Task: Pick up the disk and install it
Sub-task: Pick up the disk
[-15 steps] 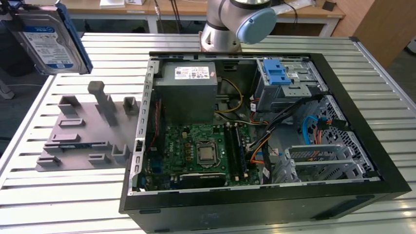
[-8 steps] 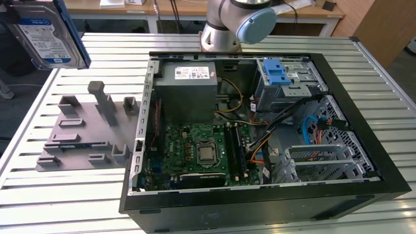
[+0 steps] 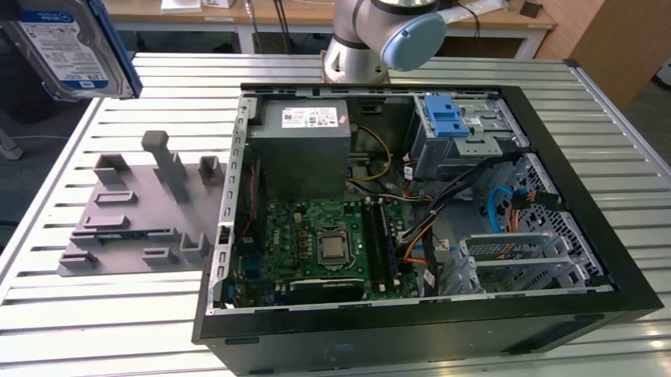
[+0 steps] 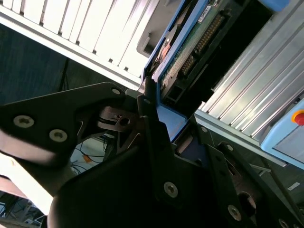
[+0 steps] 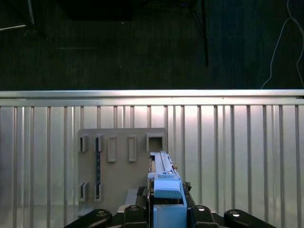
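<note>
One disk (image 3: 68, 47), gripped edge-on by the clenched end effector (image 5: 167, 205), hangs above the bench (image 3: 105, 314), well to the exterior view's left of the drive cage (image 3: 472, 141).

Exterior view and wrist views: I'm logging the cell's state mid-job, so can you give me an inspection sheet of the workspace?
Surface: slatted metal table, carrying an open computer case and a grey fixture plate.
Job's things: the disk is held aloft, off the table, at the exterior view's left; not in the case.
Clutter: nothing seen.
Grippers: the pincer is shut on the disk's blue-railed edge.
Cables: blue, orange and black wires run loose inside the case, below the drive cage.
Surroundings: wooden benches behind the table; dark floor beyond its edge.
</note>
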{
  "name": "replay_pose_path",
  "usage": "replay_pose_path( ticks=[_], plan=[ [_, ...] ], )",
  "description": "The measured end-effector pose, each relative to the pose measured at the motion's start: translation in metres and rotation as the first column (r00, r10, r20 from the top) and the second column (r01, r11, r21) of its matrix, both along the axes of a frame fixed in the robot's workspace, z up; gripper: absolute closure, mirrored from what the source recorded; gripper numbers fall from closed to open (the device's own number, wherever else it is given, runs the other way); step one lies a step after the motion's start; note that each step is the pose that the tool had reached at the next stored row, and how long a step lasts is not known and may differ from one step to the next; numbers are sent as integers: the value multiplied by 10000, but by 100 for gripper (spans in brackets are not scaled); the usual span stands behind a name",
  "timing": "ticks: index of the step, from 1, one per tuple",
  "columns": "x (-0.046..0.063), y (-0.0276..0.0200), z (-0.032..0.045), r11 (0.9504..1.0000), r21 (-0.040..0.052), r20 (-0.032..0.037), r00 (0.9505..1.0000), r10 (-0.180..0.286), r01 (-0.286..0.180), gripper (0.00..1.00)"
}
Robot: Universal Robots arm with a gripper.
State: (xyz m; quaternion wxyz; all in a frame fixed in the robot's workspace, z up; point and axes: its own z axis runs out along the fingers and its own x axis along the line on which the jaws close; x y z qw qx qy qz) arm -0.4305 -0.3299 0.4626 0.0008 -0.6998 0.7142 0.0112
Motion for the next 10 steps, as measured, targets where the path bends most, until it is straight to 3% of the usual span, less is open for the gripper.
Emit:
replay_pose_path(
  ticks=[8,10],
  plan=[
    [0,0,214,10000,-1,73,10000,0,0,64],
    [0,-3,230,10000,0,78,10000,0,0,64]
  ],
)
